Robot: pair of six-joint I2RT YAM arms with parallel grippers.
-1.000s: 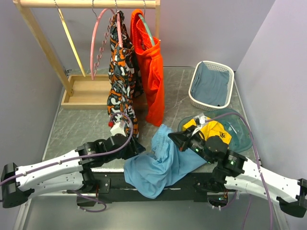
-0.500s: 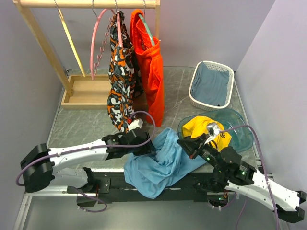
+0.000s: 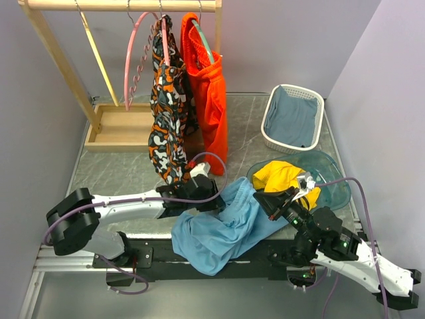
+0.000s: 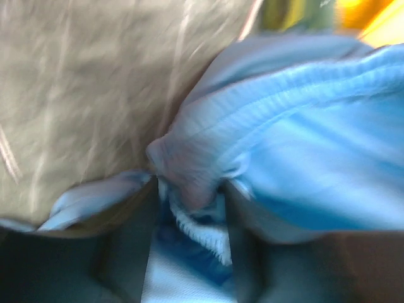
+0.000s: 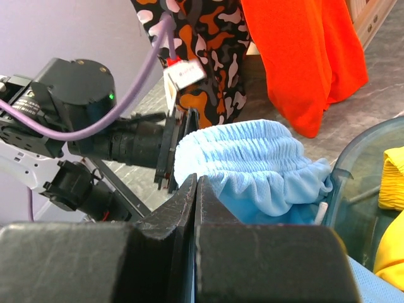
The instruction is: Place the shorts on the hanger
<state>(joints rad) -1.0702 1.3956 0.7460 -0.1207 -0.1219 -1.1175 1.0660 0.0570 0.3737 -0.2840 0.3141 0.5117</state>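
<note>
Over the last second the left arm has been stretched rightward, and the left hand (image 3: 214, 201) has been brought into the waistband of the shorts (image 3: 226, 229). In the blurred wrist view a fold of it appears to be clamped between the fingers (image 4: 129, 252). The right hand (image 3: 264, 199) has been drawn back with its fingers pressed together. A lift is thus judged ready.

The shorts are draped over the near desk (image 3: 113, 173) edge. The hanger (image 3: 131, 60) is hung on the rail, crowded by the patterned garment (image 3: 166, 119). The rack's wooden tray is below it.
</note>
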